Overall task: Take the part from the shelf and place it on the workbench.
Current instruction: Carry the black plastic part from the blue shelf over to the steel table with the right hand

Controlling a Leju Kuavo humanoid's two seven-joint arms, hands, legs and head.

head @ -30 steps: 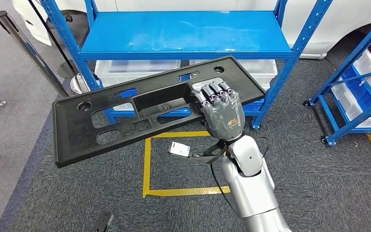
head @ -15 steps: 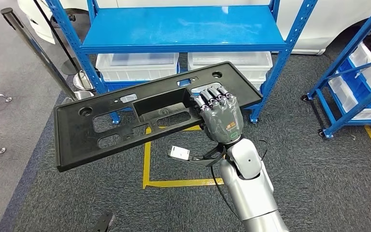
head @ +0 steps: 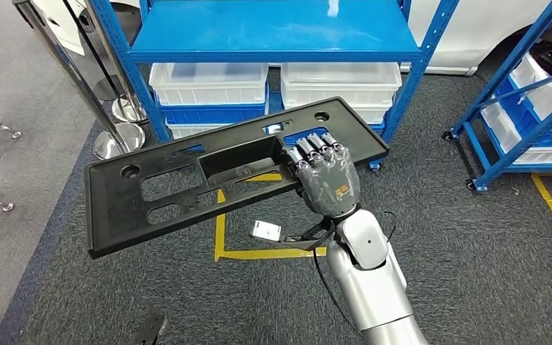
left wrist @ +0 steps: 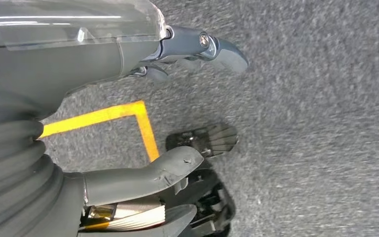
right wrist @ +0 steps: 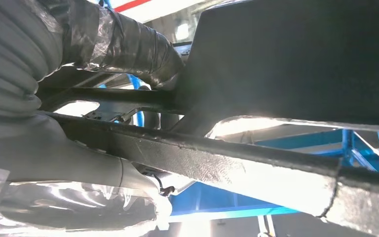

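Left robot hand (left wrist: 177, 113) hangs down over the carpet, fingers loosely apart, holding nothing. In the wrist view it sits above a yellow floor line (left wrist: 108, 116).

The part (head: 187, 183), a long black plastic panel with cutouts, is off the shelf (head: 273, 32) and in the air in front of it. Long axis runs left to right across the head view, left end lower and nearer the robot, right end higher and toward the shelf.

Right robot hand (head: 325, 176) grips the part right of centre, fingers hooked over the edge of its middle recess, palm over the near rim. Most of the panel cantilevers out to the left of that hand, so it looks left-heavy.

No bench visible. My read: next is a turn to find it, leading with the long left end clear of the shelf posts.
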